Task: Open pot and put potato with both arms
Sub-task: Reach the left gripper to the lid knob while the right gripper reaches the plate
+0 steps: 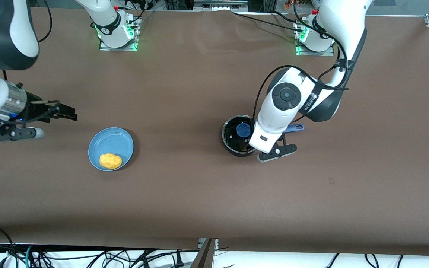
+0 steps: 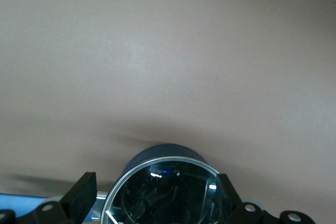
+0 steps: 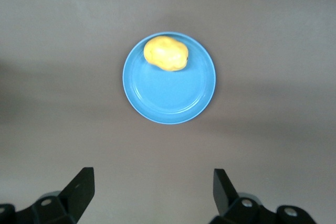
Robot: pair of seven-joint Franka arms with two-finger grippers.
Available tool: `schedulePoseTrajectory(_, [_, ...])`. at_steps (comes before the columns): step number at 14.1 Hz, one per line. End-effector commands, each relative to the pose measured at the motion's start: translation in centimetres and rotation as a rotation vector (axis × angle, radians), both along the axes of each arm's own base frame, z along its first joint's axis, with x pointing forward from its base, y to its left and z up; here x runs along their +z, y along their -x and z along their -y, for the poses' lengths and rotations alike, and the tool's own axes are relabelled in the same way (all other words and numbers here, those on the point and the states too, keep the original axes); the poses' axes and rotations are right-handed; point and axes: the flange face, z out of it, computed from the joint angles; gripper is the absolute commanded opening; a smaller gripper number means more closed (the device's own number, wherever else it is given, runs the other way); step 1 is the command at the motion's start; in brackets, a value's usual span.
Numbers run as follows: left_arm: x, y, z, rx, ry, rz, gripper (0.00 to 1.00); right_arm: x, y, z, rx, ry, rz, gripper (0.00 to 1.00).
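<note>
Pot (image 1: 239,136) (lidded), left tool (image 2: 157,198) wide open above it

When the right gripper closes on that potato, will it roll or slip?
The potato is lumpy and oval, so it may roll off-axis if nudged. It sits by the plate's raised rim, which probably checks sliding. The right gripper is open, apparently wider than it.

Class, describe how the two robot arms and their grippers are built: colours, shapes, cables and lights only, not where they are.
Both arms have glossy white rounded shells with black joints. The left arm carries a round black cap and black cables looped along it. The right arm has a silver wrist band. Each base glows green. The left gripper and right gripper have black, flat, wedge-shaped jaws.
</note>
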Motion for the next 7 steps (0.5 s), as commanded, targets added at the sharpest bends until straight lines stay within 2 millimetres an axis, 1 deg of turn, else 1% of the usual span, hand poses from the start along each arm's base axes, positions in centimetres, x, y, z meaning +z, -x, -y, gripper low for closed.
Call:
schedulePoseTrajectory(1, [-0.7,1.3,1.2,-0.009,-0.022,0.002,1.00,-2.2,-0.8,-1.4,0.040,0.019,-0.031,1.00])
schedulePoseTrajectory(3, [-1.9,2.6,2.1,-0.007,-0.026,-0.024,1.00,-3.3,-0.9,-1.5,0.087,0.012,-0.041,1.00])
schedulePoseTrajectory(4, [-2.7,3.7,3.0,-0.024,-0.028,-0.039,1.00,-4.8,-1.3,-1.7,0.154,0.001,-0.046,1.00])
schedulePoseTrajectory(5, [-3.6,4.4,3.2,-0.030,-0.032,-0.051,1.00,-6.6,-2.0,-1.8,0.221,-0.008,-0.040,1.00])
schedulePoseTrajectory(6, [-4.1,5.3,3.9,-0.029,-0.027,-0.060,1.00,-8.5,-2.7,-2.2,0.282,-0.016,-0.028,1.00])
schedulePoseTrajectory(7, [-4.1,5.5,4.1,-0.013,-0.021,-0.057,1.00,-10.0,-3.2,-2.8,0.340,-0.022,-0.014,1.00])
